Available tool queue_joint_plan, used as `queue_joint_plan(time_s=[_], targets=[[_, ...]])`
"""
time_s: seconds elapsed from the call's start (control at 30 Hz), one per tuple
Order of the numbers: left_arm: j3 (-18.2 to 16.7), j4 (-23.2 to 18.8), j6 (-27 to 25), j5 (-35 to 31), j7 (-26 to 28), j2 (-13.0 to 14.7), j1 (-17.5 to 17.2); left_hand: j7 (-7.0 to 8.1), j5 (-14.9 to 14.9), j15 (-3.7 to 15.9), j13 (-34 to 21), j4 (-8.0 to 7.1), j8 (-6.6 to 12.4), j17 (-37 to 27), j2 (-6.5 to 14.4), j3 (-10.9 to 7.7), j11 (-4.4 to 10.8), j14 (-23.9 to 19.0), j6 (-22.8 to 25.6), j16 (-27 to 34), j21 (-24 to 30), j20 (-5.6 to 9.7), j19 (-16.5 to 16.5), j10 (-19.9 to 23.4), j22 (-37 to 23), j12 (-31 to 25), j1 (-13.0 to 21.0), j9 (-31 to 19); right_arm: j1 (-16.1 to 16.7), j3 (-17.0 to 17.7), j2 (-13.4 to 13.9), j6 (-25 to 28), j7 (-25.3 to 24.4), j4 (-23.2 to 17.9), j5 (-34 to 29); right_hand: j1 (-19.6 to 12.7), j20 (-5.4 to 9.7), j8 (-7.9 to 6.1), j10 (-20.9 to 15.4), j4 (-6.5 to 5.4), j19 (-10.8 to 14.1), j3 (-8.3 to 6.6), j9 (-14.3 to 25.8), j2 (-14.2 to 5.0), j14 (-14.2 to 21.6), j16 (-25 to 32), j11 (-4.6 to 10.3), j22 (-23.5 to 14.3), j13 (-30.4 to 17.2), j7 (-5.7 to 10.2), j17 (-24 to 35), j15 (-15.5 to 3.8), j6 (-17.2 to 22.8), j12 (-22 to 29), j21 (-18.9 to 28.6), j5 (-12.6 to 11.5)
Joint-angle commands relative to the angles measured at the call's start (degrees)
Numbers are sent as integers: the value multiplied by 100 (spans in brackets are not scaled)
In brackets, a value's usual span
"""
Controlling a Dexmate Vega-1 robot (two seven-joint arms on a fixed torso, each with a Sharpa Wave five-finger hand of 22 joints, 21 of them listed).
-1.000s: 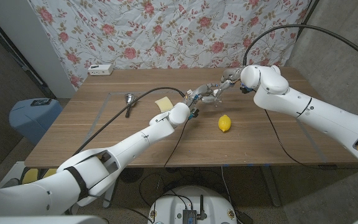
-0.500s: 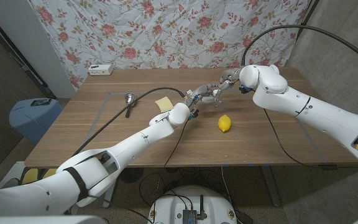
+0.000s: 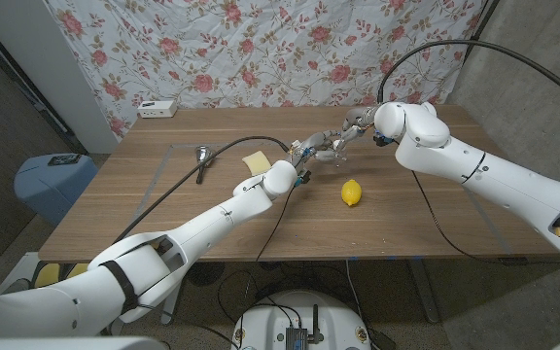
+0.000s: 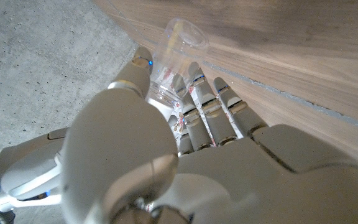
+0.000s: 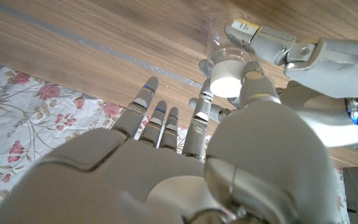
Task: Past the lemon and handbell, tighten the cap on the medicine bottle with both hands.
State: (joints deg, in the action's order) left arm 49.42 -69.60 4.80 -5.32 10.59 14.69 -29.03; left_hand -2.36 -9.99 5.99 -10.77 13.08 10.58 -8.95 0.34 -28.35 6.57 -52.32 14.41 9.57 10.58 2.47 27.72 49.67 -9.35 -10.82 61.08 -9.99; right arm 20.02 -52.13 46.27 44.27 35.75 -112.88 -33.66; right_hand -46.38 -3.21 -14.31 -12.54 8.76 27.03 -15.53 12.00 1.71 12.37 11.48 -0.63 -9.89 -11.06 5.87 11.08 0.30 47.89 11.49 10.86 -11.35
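While the table [image 3: 406, 219] carries a lemon [image 3: 352, 192] near its middle, the left hand [image 3: 304, 156] grasps the clear bottle [image 4: 178, 53] just behind the lemon, and the right hand [image 3: 350, 129] pinches its white cap [image 5: 227, 82] with thumb and finger.

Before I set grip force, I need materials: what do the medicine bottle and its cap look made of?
The medicine bottle looks like clear, glossy plastic: the table grain shows through its wall, though glass can't be ruled out. Its cap looks like opaque white plastic with a smooth matte top. The left robot hand holds the bottle; the right robot hand touches the cap.
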Motion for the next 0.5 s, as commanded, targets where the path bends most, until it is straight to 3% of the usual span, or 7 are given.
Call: queue_joint_plan(time_s=[0.03, 0.5], targets=[[7, 4, -15, 4, -6, -10, -1, 34, -34, 391, -31, -400, 15, -19, 86, -465, 160, -138, 30, 37, -4, -32, -18, 236, -5, -36, 37, -14, 80, 58, -9, -30, -134, 1, 64, 41, 27, -69, -146, -23, 109, -60, 12, -13, 103, 52, 25, -6, -12, 46, 14, -11, 193, 63, 63, 28], [11, 87, 2, 20, -13, -37, 35, 35, -33, 389, -31, -404, 13, -22, 90, -463, 166, -148, 25, 43, -3, -34, -16, 232, -5, -34, 33, -14, 152, 45, -63, 55, -341, 46, 55, 260, 68, -133, -375, -115, 232, -7, -10, 21, 279, 103, 20, -8, -6, 5, 22, -99, 530, 98, 89, 59]])
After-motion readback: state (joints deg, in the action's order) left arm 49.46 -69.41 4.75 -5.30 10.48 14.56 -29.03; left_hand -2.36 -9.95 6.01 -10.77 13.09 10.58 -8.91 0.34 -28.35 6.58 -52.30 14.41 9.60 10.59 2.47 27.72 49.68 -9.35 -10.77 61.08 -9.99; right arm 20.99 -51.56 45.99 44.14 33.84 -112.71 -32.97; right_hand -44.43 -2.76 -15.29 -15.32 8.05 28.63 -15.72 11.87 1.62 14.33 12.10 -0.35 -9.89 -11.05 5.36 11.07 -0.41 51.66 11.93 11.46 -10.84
